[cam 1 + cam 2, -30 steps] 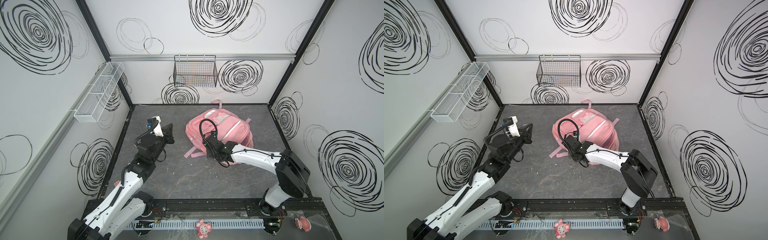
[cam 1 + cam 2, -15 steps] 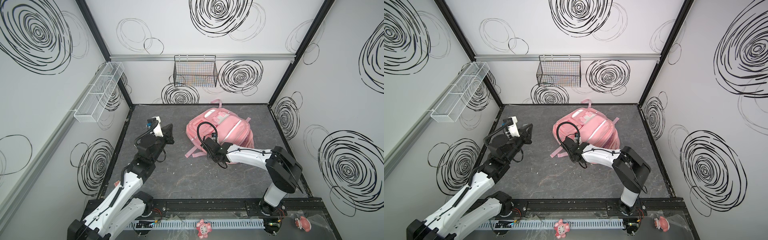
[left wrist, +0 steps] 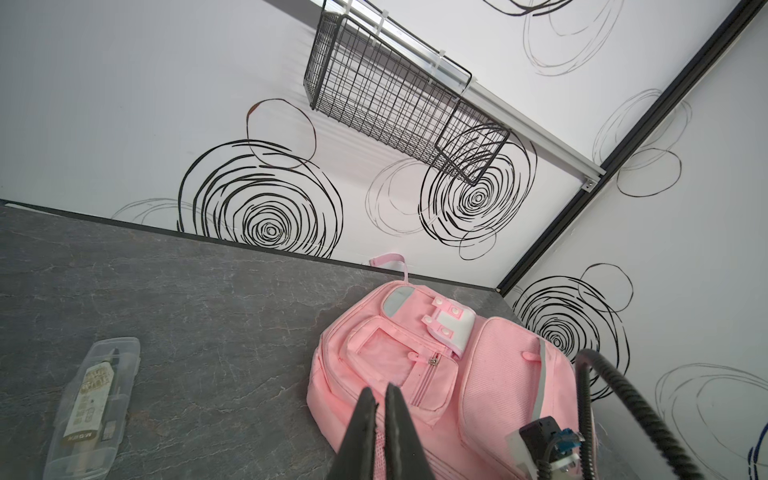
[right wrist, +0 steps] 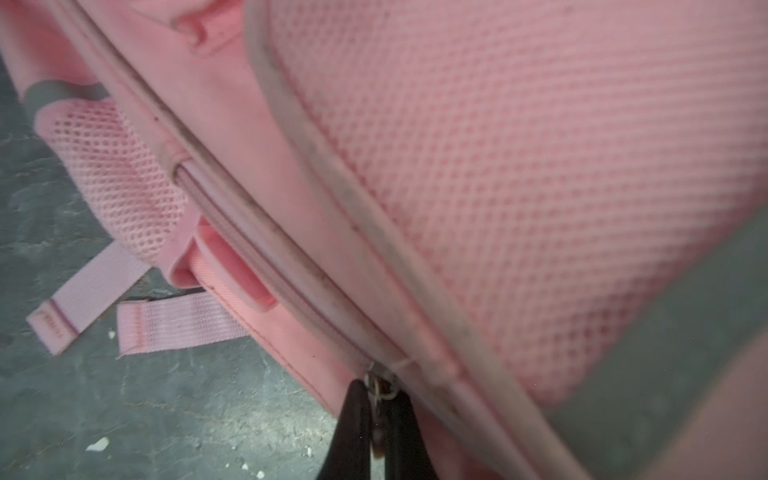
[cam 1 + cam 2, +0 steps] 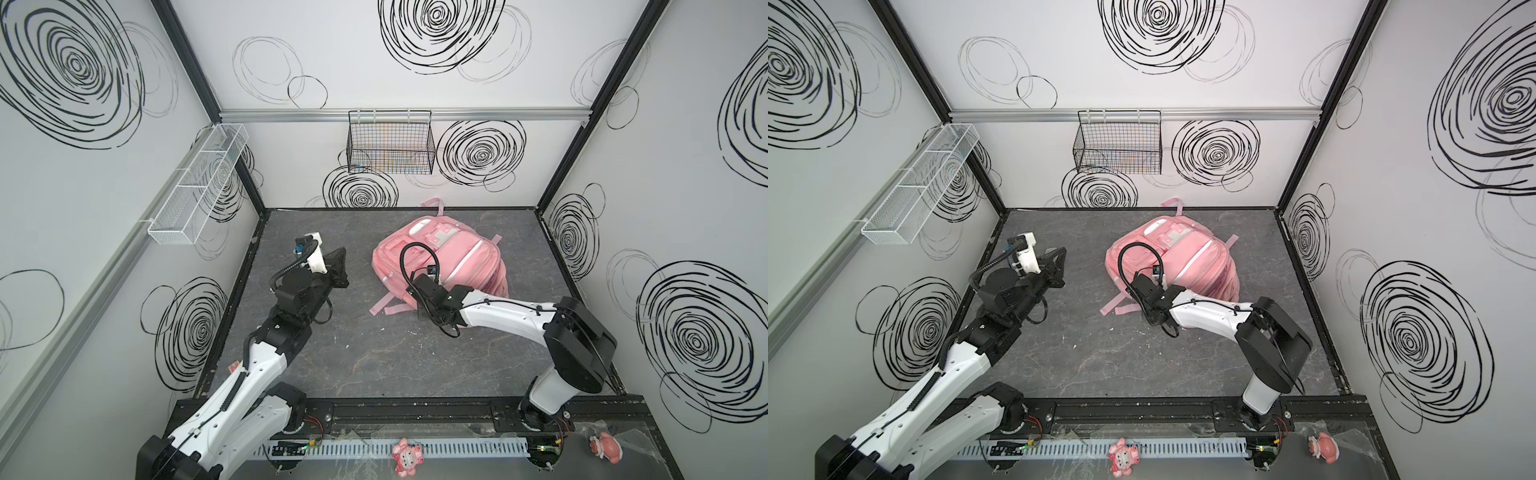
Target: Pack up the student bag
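While the right gripper [image 4: 377, 399] clamps tight on the zipper pull [image 4: 380, 386] of the backpack [image 5: 449, 257], the left gripper [image 3: 380, 399] hangs nearby, jaws almost closed, holding nothing.

Pink student bag [image 5: 486, 266] lies flat, front pockets up, centre-right, twd back.

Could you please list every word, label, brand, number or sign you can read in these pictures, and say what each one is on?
Nothing can be read with certainty.
label inside the clear plastic case: dark lettering, too blurred to read.
strap ends of the student bag: tiny marks, too small to read.
walls: drawn spirals only, no words.
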